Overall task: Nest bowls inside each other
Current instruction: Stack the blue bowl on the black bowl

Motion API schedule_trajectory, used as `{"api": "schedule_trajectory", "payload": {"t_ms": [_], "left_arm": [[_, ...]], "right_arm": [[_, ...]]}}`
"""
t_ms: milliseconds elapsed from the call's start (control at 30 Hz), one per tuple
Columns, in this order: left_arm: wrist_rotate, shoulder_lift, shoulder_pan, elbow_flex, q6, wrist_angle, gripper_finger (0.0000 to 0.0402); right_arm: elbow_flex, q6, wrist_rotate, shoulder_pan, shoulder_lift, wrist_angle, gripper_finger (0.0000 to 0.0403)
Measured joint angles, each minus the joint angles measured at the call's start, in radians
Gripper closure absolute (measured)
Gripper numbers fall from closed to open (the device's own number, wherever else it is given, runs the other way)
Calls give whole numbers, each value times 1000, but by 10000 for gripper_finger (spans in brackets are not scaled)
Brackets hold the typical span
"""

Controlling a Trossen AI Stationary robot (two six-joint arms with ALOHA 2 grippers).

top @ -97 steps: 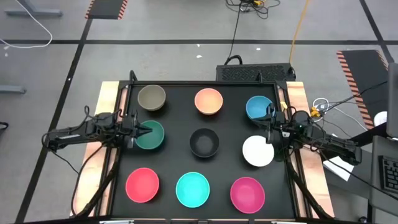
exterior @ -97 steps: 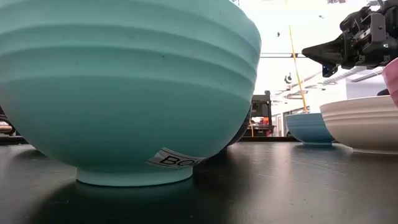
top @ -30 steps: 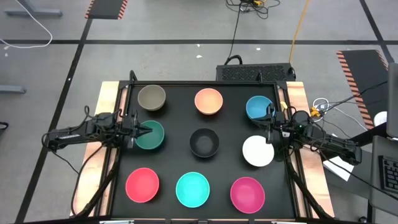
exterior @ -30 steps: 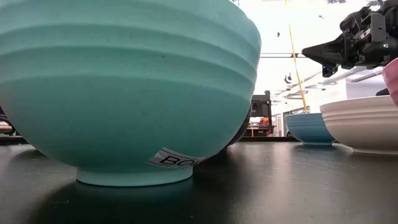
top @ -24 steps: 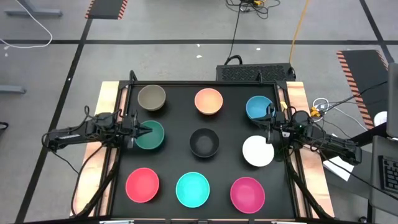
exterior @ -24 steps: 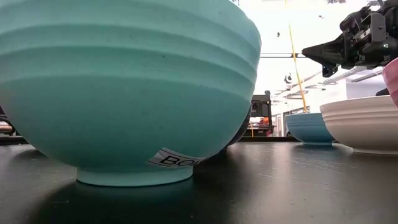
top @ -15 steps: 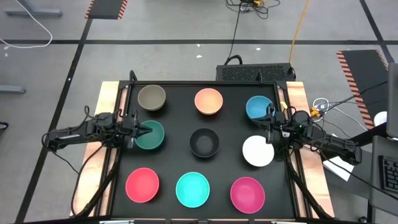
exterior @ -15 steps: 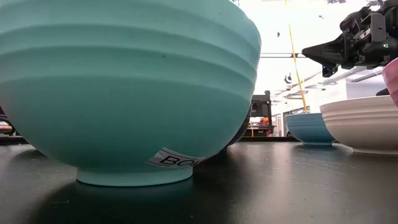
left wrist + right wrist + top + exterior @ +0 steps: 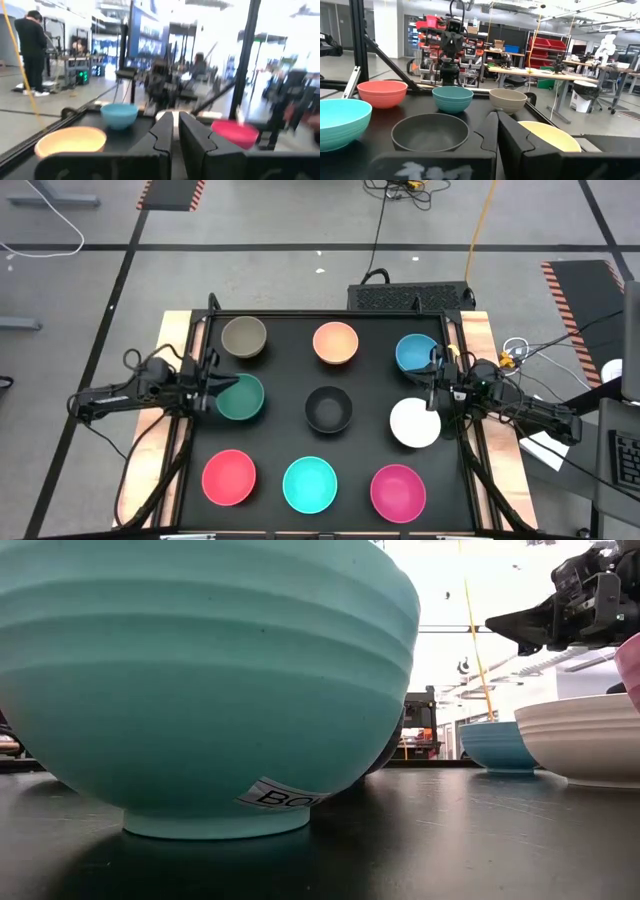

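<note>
The left end effector is seen at the left rim of the dark green bowl, its fingers narrow with only a slim gap between them and nothing held. Compared with half a second ago it has been drawn back slightly toward the worktop's left edge, and its wrist view is smeared by motion. This is judged to be the very start of the first move, with no grasp made yet. The right end effector is closed tight and empty, held above the gap between the blue bowl and the white bowl, and only a slight shift is noted there. None of the nine bowls has been moved and none is nested. They are set out apart in three rows: the olive-grey bowl, the peach-orange bowl and the blue one at the back. The dark green, the black bowl and the white one are in the middle. The red-pink bowl, the turquoise bowl and the magenta bowl are in front. The whole task is thus judged to be ahead. The black worktop is framed by bare wood at both sides. Beyond it a grey floor with taped lines is shown, and a person in dark clothes stands far off among workshop benches.
</note>
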Motion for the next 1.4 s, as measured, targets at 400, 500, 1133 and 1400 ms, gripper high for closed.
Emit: {"api": "schedule_trajectory", "payload": {"t_ms": [400,500,1133,1400], "left_arm": [[-1,0,0,0,6,112,371],[7,0,0,0,3,129,371],[64,0,-1,0,26,172,371],[58,0,0,0,34,165,371]], "right_arm": [[0,106,-3,0,0,43,403],[0,137,-3,0,0,56,403],[0,146,-2,0,3,265,403],[0,180,-3,0,4,299,403]]}}
